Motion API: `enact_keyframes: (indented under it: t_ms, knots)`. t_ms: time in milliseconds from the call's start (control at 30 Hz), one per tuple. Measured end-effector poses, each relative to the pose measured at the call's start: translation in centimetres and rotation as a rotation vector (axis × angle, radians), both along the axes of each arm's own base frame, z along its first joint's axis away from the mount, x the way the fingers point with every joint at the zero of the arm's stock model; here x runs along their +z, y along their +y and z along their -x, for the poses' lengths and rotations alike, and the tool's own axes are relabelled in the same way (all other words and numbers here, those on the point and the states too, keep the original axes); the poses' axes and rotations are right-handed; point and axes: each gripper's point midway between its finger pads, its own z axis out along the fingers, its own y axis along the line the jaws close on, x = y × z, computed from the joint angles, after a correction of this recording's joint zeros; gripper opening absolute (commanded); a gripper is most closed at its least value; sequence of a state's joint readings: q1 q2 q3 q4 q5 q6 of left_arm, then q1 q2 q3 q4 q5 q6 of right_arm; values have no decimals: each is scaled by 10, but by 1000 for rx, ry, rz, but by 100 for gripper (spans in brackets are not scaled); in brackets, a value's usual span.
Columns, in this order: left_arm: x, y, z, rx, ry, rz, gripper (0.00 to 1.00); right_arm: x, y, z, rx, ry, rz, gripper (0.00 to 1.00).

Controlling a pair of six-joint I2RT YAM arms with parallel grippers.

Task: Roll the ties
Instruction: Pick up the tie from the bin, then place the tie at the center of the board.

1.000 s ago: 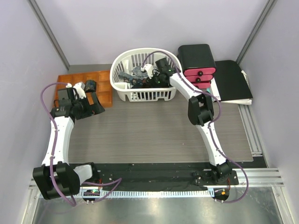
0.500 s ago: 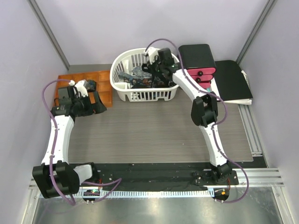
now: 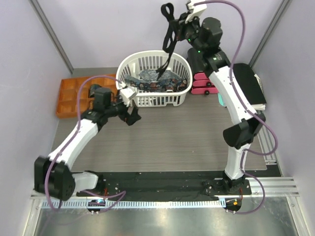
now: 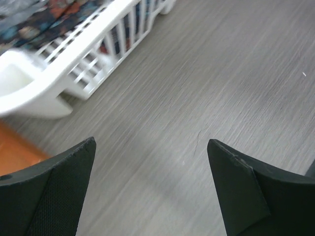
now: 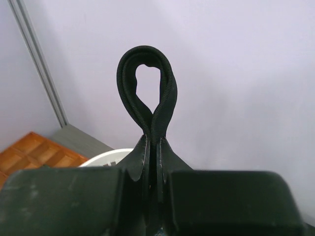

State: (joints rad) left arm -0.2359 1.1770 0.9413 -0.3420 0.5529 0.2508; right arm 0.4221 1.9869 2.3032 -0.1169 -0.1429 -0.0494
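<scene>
My right gripper (image 3: 178,20) is raised high above the white basket (image 3: 127,101) and is shut on the plain black tie (image 3: 169,34). The tie loops above the jaws in the right wrist view (image 5: 145,98) and hangs down into the basket. Dark blue patterned ties (image 3: 150,83) lie in the basket; a bit of them shows in the left wrist view (image 4: 39,19). My left gripper (image 3: 131,109) is open and empty, low over the grey table just in front of the basket's left end (image 4: 59,88).
An orange compartment tray (image 3: 71,96) lies at the back left. A black box with pink drawers (image 3: 204,81) and a flat black folder (image 3: 248,86) stand right of the basket. Grey table (image 3: 167,137) spreads in front.
My right gripper has risen out of the basket, pulling the black tie up with it. My left arm has swung right from the orange tray to the basket's front left.
</scene>
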Motion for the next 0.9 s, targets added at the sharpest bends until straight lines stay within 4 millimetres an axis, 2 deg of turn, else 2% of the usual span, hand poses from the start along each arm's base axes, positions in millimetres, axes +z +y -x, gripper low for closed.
enact_keyframes:
  t_ms: [100,267,367,467,533,600,667,700,767,800,900]
  knots:
    - [-24,-29,-22,-68,10,-22,91,26,-17,24,-11,-18,-50,1]
    - [-72,-54,-87,-14,56,-41,91,61,-40,61,-33,-54,-106,1]
    - [-83,-58,-120,60,44,-40,91,88,-53,81,-47,-97,-144,1]
    - [-81,-62,-152,133,23,-22,91,111,-63,103,-49,-137,-176,1]
    - [-78,-65,-164,166,33,-5,92,122,-71,119,-48,-153,-193,1]
    - [-75,-68,-165,178,50,18,94,128,-78,138,-46,-160,-207,1]
    - [-70,-70,-161,172,58,40,95,122,-86,158,-43,-141,-216,1]
    - [-66,-71,-157,163,58,50,96,120,-90,167,-41,-136,-221,1]
    - [-54,-71,-137,127,62,68,98,112,-97,185,-35,-110,-236,1]
    - [-45,-70,-128,110,48,76,99,109,-100,193,-32,-99,-243,1]
    - [9,-60,-88,58,-56,103,100,97,-106,219,-6,-56,-269,1]
